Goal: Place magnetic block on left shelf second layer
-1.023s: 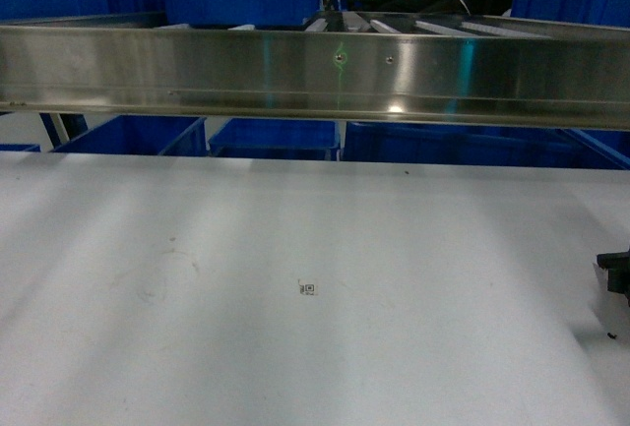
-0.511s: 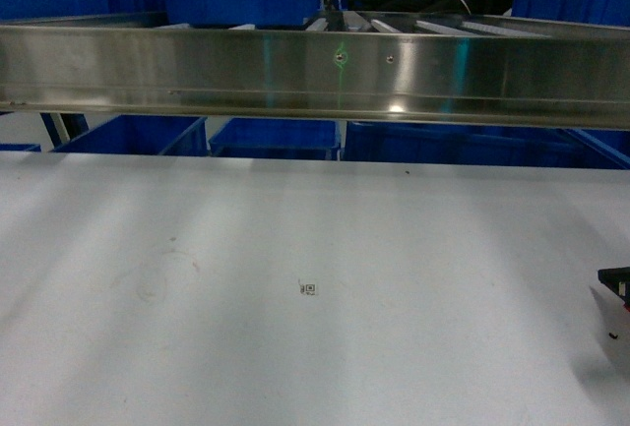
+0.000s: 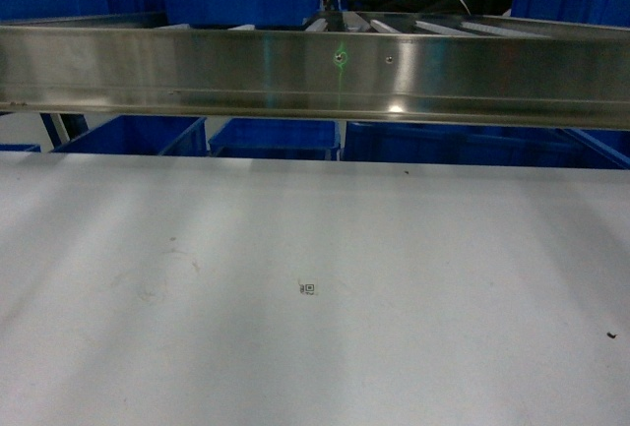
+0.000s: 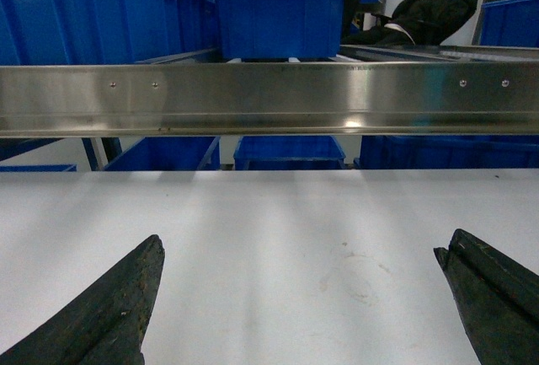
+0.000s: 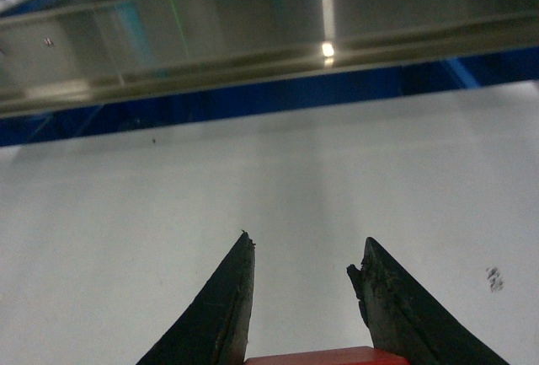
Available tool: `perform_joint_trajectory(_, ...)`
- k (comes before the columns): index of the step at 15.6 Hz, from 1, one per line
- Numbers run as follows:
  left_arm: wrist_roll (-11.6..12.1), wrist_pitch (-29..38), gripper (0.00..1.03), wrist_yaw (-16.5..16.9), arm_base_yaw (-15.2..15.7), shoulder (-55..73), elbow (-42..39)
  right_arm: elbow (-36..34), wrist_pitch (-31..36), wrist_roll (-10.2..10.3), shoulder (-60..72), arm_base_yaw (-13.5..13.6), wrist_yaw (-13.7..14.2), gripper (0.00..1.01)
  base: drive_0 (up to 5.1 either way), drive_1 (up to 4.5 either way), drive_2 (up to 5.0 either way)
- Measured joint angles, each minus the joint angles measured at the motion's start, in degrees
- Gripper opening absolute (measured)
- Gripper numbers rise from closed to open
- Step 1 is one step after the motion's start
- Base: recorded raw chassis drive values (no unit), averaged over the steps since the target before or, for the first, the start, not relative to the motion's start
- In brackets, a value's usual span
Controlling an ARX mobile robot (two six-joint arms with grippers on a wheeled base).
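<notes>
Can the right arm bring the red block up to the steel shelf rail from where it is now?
Probably yes. The right tool holds the magnetic block at its base, and only bare white table lies between it and the steel rail. Nothing blocks the way.

Dim bluish light, glare spot on steel rail [image 3: 394, 108], soft focus.

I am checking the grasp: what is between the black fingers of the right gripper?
A bright red magnetic block sits deep between the black fingers of the right gripper. Only its top edge shows; the rest lies below the picture's edge.
</notes>
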Motion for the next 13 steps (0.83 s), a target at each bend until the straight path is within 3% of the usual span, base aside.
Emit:
perform_joint_trajectory(3, 0.00, 0.00, 0.98, 0.00, 0.00, 0.00, 0.00, -0.20, 1.16, 0.00, -0.22, -0.90, -0.68, 0.33, 0.0, 0.00, 0.0)
perform_joint_trajectory(6, 0.00, 0.00, 0.98, 0.00, 0.00, 0.00, 0.00, -0.52, 1.05, -1.07, -1.79, 3.17, 0.52, 0.33, 0.0, 0.00, 0.0)
perform_joint_trajectory(9, 0.00, 0.00, 0.98, 0.00, 0.00, 0.02, 0.00, -0.57, -1.42, -4.33, -2.95, 5.18, 3.91, 0.33, 0.0, 0.00, 0.0)
perform_joint_trajectory(10, 0.00, 0.00, 0.98, 0.02, 0.00, 0.00, 0.00, -0.55, -0.63, -5.31, -2.93, 6.73, 6.64, 0.33, 0.0, 0.00, 0.0)
perform_joint_trajectory(13, 0.00, 0.00, 0.98, 0.00, 0.00, 0.02, 0.00, -0.50, -1.09, -5.11, -2.78, 7.30, 8.48, 0.33, 0.0, 0.00, 0.0)
